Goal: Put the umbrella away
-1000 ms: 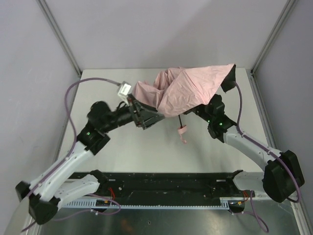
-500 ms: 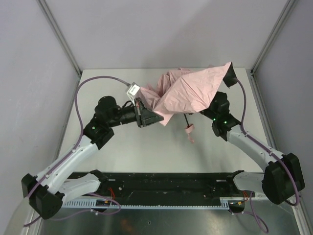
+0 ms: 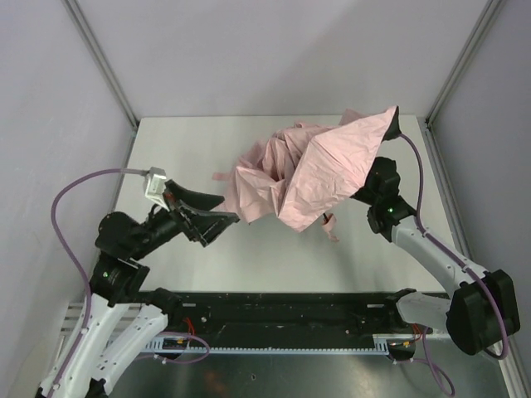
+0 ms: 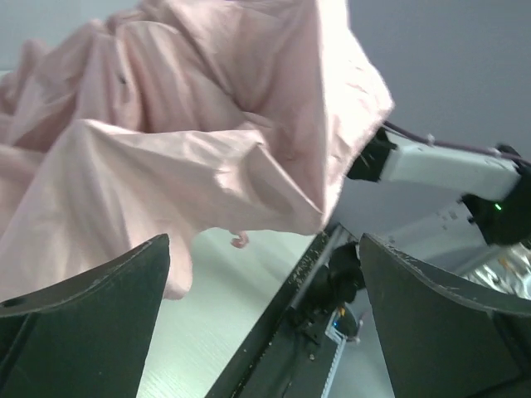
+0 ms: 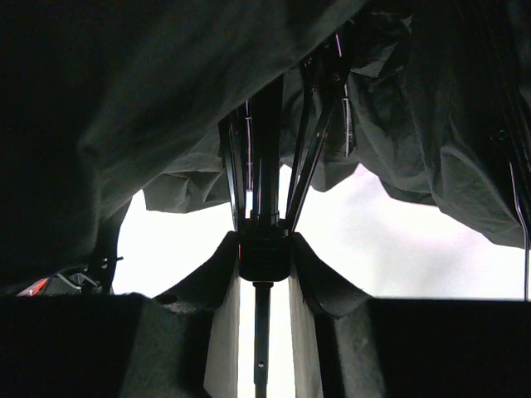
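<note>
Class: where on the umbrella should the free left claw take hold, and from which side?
Probably best to grip the bunched folds on the left edge of the umbrella, coming in from the left. Fabric there is gathered into thick ridges facing the open left claw; the right claw clamps the shaft underneath.

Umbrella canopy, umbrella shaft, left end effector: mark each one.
umbrella canopy (image 3: pixel 332 170), top external view, on the broad pink panel.
umbrella shaft (image 5: pixel 261 340), right wrist view, on the thin rod below the hub.
left end effector (image 3: pixel 227 209), top external view, midway between its open fingertips.
</note>
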Tool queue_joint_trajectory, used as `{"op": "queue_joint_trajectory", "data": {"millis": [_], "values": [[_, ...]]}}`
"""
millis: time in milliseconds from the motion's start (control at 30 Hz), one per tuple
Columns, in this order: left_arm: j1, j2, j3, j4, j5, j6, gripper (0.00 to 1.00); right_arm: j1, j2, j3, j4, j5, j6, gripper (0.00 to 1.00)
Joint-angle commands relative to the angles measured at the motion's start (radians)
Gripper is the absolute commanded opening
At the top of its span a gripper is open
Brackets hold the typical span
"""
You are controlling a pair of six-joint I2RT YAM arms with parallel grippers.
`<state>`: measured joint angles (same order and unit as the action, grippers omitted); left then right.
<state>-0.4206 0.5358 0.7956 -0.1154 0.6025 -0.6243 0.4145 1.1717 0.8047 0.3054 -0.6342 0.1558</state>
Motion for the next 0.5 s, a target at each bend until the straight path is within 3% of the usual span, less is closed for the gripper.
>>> {"op": "queue_joint_trajectory", "data": {"millis": [0, 367, 467], "values": [[0.014, 0.019, -0.003, -0.128, -0.233, -0.066, 0.99, 0.007, -0.049, 0.013, 0.111, -0.033, -0.003, 0.00], [0.017, 0.238, 0.131, -0.102, -0.282, 0.001, 0.99, 0.097, -0.036, 0.013, 0.095, -0.031, -0.057, 0.00], [0.017, 0.315, 0.153, 0.002, -0.176, -0.020, 0.88, 0.118, -0.033, 0.014, 0.085, -0.045, -0.073, 0.00]]}}
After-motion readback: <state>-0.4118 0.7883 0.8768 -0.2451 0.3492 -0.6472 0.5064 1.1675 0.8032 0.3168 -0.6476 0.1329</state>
